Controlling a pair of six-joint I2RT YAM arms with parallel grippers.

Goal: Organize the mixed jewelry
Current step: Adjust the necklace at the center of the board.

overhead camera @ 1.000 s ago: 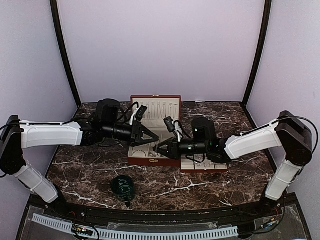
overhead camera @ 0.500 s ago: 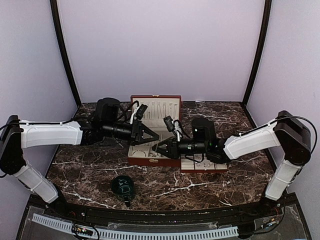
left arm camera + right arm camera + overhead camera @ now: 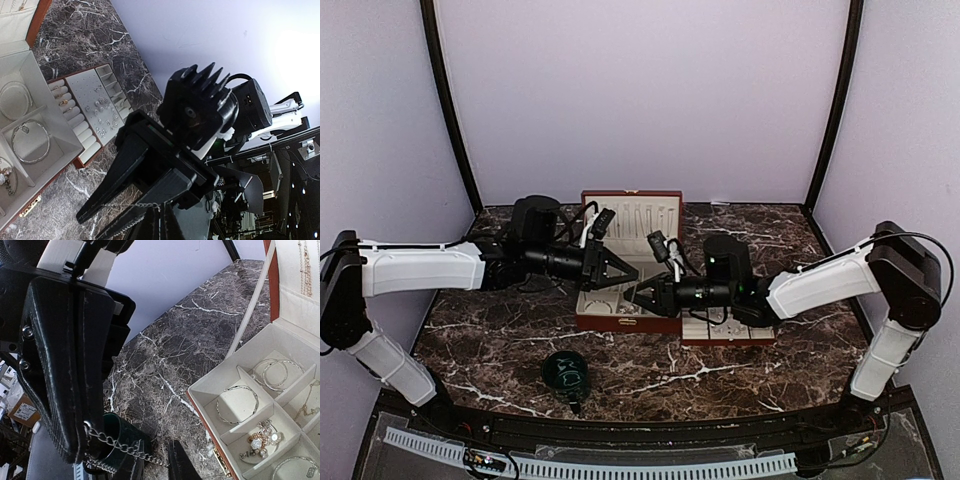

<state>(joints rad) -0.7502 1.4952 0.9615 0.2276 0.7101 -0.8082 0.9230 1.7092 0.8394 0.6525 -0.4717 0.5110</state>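
A thin silver chain (image 3: 130,205) stretches between my two grippers above the open jewelry box (image 3: 620,322). My left gripper (image 3: 160,226) is shut on one end of it. From the right wrist, the chain (image 3: 120,447) runs from the left gripper (image 3: 75,455) across the gap of my right gripper (image 3: 155,465), which is open. The chain's far end meets the right finger's inner edge. From above, the left gripper (image 3: 623,272) and right gripper (image 3: 638,295) face each other tip to tip. Bracelets (image 3: 237,402) and mixed pieces (image 3: 257,440) lie in cream compartments.
A dark green cup (image 3: 566,372) stands on the marble in front of the box, below the grippers; it also shows in the right wrist view (image 3: 120,430). A cream tray of earrings and rings (image 3: 100,107) sits right of the box. The upright lid (image 3: 638,215) holds necklaces.
The right gripper has barely moved. The left arm has stayed in place.
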